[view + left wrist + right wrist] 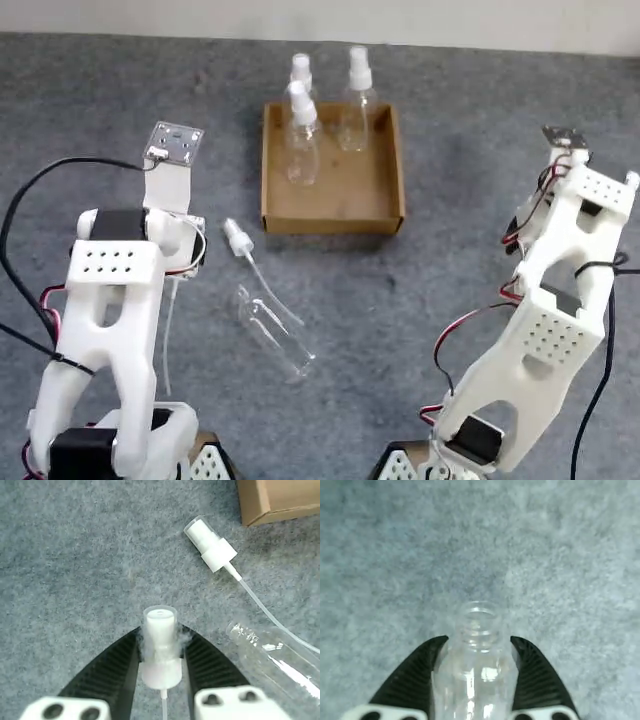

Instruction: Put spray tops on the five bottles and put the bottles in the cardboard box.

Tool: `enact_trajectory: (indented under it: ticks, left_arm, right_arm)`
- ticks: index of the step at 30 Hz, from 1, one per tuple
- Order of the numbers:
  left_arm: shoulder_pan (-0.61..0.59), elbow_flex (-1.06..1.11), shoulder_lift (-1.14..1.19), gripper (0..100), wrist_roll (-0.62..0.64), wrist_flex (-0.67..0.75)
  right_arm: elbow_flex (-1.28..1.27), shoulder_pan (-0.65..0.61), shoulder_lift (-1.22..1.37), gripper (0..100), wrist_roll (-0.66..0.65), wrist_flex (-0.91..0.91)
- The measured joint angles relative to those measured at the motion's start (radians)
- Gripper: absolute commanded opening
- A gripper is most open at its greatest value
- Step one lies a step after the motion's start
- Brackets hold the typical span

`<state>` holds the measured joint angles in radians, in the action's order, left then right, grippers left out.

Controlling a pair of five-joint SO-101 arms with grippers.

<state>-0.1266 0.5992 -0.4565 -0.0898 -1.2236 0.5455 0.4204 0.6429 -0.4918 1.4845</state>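
High view: the cardboard box (333, 222) sits on the grey-covered table (450, 130), near the middle of its far edge. Three capped bottles (303, 145) stand upright inside it, two toward its left wall, one behind the other, and one toward its right wall. Just off the box's near left corner a loose spray top (238, 238) lies on the table, its thin tube running toward the near edge. The tube passes over or right beside an uncapped bottle (272, 332) lying on its side; I cannot tell whether they touch. The left arm (110, 300) stands at the table's left side and the right arm (560, 300) at its right side, well apart from the box.

Left wrist view: the left gripper (161, 632) has its jaws closed narrowly on a gripped spray top (160, 647), one black jaw pressed to each side of the white collar, nozzle cap pointing away from the wrist. Beyond it lie the loose spray top (210, 545), the uncapped bottle (275, 655) and a corner of the cardboard box (275, 500).

Right wrist view: the right gripper (479, 640) holds a gripped bottle (477, 675), clear, its neck open and bare, with the jaws partly apart and set against the bottle's two sides, above the grey table
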Motion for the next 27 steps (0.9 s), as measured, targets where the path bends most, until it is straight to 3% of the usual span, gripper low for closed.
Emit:
enact_trajectory:
  ticks: [5,8,15,21,27]
  left_arm:
    - [0.0,-0.018,-0.003,0,0.0,-0.002]
    - [0.0,-0.071,-0.043,0,0.0,-0.002]
    - [-0.003,-0.094,-0.321,1,0.0,-0.002]
    - [-0.08,-0.12,-0.476,1,0.0,-0.002]
    - [-0.086,-0.121,-0.497,1,0.023,-0.002]
  right_arm:
    - [0.198,-0.046,0.0,0.4,0.014,0.149]
    - [0.348,-0.124,0.0,0.3,0.074,0.241]
    - [0.56,-0.358,-0.002,0.3,0.204,0.261]
    - [0.376,-0.512,-0.089,0.3,0.247,0.262]
    - [-0.081,-0.608,-0.503,0.3,0.249,0.253]
